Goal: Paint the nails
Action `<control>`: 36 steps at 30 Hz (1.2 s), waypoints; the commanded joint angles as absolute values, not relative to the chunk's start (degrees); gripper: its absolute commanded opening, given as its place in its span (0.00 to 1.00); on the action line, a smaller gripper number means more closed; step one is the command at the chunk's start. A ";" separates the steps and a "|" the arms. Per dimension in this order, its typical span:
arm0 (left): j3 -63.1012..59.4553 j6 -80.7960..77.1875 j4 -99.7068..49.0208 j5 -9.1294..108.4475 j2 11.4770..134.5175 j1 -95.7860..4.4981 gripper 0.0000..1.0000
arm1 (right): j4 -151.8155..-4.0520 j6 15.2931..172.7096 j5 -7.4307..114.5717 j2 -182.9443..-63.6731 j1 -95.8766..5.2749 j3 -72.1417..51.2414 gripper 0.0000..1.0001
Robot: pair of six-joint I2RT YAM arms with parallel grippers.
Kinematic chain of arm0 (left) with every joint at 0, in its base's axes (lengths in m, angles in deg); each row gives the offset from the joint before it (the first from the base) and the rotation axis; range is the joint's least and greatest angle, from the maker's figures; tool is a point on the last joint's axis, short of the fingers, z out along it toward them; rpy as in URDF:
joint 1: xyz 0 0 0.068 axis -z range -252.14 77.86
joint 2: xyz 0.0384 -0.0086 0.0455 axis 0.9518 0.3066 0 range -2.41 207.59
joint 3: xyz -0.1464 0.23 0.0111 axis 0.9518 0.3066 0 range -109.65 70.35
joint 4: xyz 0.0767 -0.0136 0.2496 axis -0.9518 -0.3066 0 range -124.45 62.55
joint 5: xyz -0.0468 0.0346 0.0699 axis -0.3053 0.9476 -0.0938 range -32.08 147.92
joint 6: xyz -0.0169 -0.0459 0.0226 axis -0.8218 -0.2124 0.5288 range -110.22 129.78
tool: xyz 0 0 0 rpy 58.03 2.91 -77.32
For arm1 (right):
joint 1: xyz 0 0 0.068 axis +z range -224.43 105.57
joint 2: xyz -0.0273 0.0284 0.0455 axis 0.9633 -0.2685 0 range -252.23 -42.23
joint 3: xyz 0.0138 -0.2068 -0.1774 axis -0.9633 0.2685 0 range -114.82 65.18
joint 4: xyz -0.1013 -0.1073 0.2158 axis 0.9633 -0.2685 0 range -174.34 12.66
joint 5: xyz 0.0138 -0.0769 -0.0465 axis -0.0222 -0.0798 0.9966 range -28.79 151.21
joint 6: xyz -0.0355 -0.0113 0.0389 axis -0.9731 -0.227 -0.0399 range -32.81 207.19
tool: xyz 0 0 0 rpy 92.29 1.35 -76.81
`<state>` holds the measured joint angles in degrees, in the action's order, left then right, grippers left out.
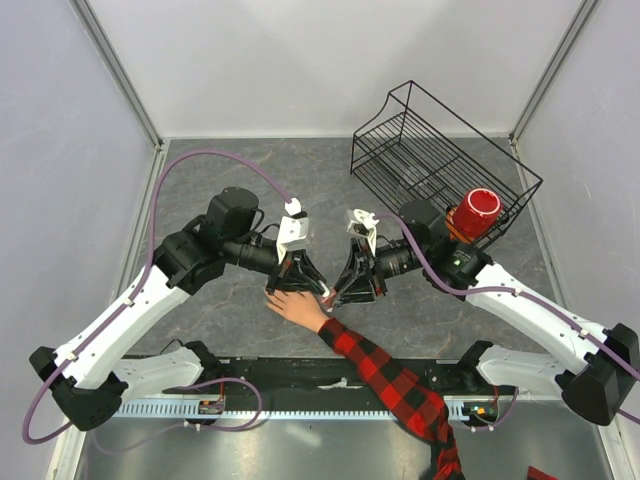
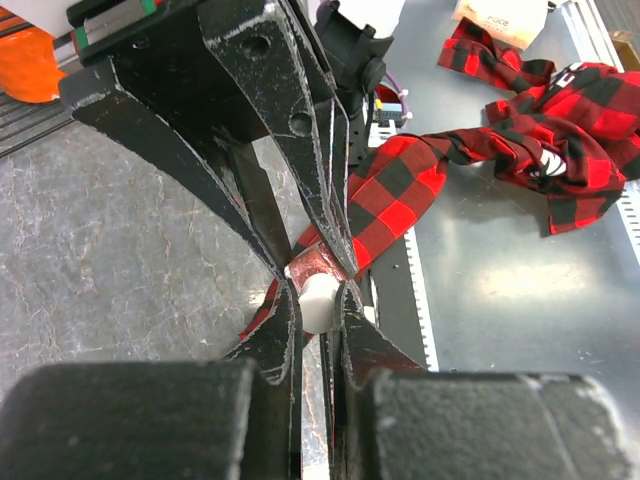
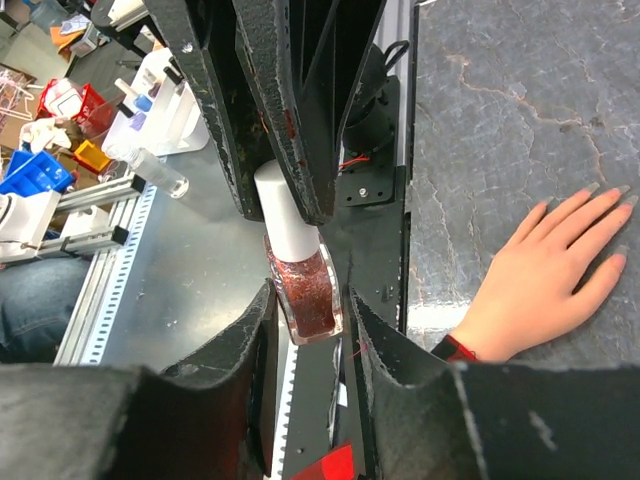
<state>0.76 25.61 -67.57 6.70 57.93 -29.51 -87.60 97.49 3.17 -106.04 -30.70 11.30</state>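
Note:
A pale hand [image 1: 298,308] with spread fingers lies flat on the grey table, on an arm in a red-and-black plaid sleeve [image 1: 392,385]. In the right wrist view the hand [image 3: 545,275] lies to the right, its small nails [image 3: 600,188] at the fingertips. My right gripper [image 3: 308,300] is shut on a tiny dark red bottle [image 3: 308,290]. My left gripper [image 2: 318,295] is shut on the bottle's white cap [image 2: 318,302]. Both grippers meet tip to tip just above and right of the hand in the top view, the left gripper [image 1: 300,283] facing the right gripper [image 1: 350,288].
A black wire basket [image 1: 440,160] stands tilted at the back right, with a red cup [image 1: 476,212] at its near corner. A metal rail [image 1: 300,400] runs along the table's near edge. More plaid cloth [image 2: 560,150] lies beyond it.

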 commanded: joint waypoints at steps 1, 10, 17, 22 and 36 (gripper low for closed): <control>-0.32 25.86 -61.73 8.87 57.54 -29.43 0.02 | -81.56 97.91 4.86 -104.20 -28.99 11.30 0.00; 1.17 6.80 -53.99 23.46 54.46 -29.43 0.64 | -78.66 98.00 19.28 -97.16 -28.81 14.47 0.00; 0.47 1.25 -55.92 26.02 54.81 -29.52 0.64 | -79.10 97.56 21.66 -96.81 -28.81 14.47 0.00; -0.14 -0.07 -54.96 22.51 56.73 -29.52 0.59 | -79.45 97.38 22.62 -96.63 -28.81 13.94 0.00; 0.29 -2.26 -51.10 17.49 57.71 -29.52 0.02 | -78.84 99.66 24.66 -98.39 -28.81 13.32 0.51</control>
